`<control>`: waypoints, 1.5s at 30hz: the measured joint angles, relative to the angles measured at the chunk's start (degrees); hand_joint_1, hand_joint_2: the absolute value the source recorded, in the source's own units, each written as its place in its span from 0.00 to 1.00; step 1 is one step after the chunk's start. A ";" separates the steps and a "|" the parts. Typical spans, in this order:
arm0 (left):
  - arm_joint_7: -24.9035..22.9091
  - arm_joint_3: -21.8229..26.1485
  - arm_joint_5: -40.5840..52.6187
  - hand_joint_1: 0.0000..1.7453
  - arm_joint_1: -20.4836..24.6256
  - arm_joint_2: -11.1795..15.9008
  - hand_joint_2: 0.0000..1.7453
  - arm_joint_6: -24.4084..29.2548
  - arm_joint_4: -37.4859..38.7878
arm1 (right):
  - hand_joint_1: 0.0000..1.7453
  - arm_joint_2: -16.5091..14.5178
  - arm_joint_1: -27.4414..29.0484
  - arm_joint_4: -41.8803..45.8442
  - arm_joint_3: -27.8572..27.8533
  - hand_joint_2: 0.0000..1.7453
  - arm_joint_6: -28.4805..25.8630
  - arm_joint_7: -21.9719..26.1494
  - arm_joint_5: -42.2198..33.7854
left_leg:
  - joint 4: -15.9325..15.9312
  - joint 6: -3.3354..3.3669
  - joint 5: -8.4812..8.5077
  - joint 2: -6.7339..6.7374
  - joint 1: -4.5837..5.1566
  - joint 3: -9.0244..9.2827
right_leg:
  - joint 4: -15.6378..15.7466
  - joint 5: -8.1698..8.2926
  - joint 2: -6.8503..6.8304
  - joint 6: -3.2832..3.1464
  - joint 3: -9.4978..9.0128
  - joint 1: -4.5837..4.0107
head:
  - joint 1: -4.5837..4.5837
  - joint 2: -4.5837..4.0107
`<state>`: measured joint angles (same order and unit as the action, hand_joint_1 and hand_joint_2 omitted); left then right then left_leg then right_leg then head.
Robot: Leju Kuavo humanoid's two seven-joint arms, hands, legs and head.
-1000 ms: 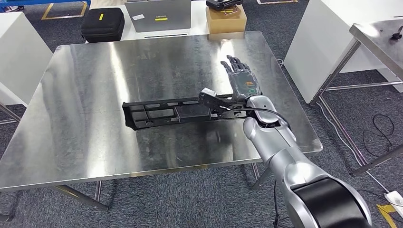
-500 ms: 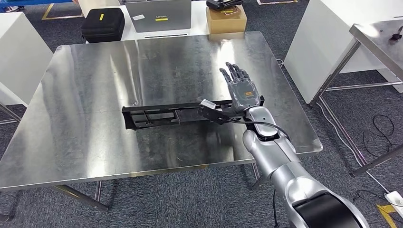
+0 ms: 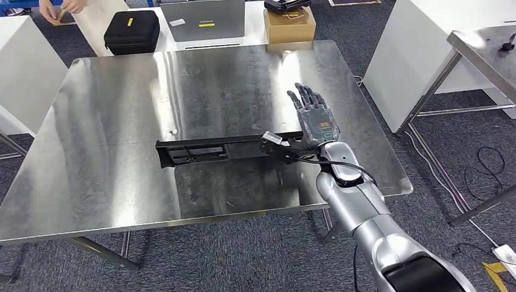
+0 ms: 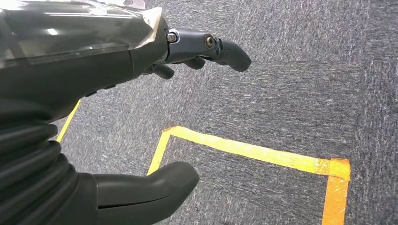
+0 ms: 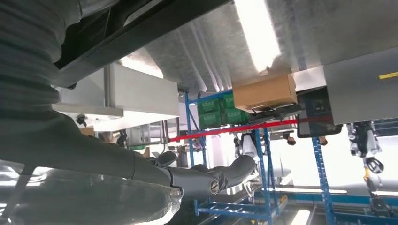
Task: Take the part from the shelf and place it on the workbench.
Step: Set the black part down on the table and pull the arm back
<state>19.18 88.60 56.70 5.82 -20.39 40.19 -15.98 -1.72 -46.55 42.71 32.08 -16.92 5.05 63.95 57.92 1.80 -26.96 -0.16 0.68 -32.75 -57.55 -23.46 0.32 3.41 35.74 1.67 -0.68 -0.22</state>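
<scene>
Steel workbench (image 3: pixel 122 109) fills the floor between white tables, and the long black part (image 3: pixel 213 149) is tilted up on its long edge across its middle, one end toward the right edge. The right hand (image 3: pixel 314 118) has its fingers spread, holding nothing, at that end, seemingly letting go. The left hand (image 4: pixel 141 117) hangs empty, fingers apart, over carpet.

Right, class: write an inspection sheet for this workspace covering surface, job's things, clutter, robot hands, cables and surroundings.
Surface: steel workbench, shiny, scuffed.
Job's things: long black part tilted up on its long edge on the workbench.
Clutter: nothing seen on the workbench.
Robot hands: right robot hand fingers spread, at the part's end, grip unclear; left robot hand holds nothing, over carpet.
Cables: black cable at the right wrist; floor cables.
Surroundings: black case, cardboard box, white cabinets, person's hands.
</scene>
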 joint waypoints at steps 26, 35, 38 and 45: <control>-1.17 -0.02 -0.19 0.00 -0.09 0.04 1.00 0.00 0.09 | 0.00 4.02 -2.09 5.18 0.62 1.00 9.68 3.64 -9.98 | 0.00 0.00 0.00 0.00 0.02 -0.01 | 0.00 0.00 -0.01 0.00 0.00 0.01 | 0.03 0.00; -0.75 0.01 -0.66 0.00 -0.11 0.17 1.00 0.00 0.53 | 0.00 5.25 -3.21 5.18 1.65 1.00 9.62 4.25 -11.85 | 0.00 0.00 0.00 0.00 0.02 -0.01 | 0.00 0.00 -0.01 0.00 -0.01 0.01 | 0.04 0.00; -0.67 0.01 -0.81 0.00 -0.11 0.20 1.00 0.00 0.66 | 0.00 5.44 -3.27 5.18 1.95 1.00 9.62 4.26 -11.97 | 0.00 0.00 0.00 0.00 0.02 -0.01 | 0.00 0.00 -0.01 0.00 0.00 0.01 | 0.04 0.00; -0.69 0.01 -0.25 0.00 -0.11 0.34 1.00 0.00 1.03 | 0.00 5.86 -3.57 5.16 2.67 1.00 9.55 3.96 -12.97 | 0.00 0.00 0.00 0.00 0.02 -0.01 | 0.00 0.00 -0.01 0.00 -0.01 0.01 | 0.04 0.00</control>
<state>18.49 88.61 56.45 5.71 -20.05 40.20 -14.94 4.14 -50.12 47.87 34.75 -7.37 9.02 50.98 57.92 1.80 -26.96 -0.16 0.70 -32.76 -57.55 -23.46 0.32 3.41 35.74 1.68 -0.63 -0.22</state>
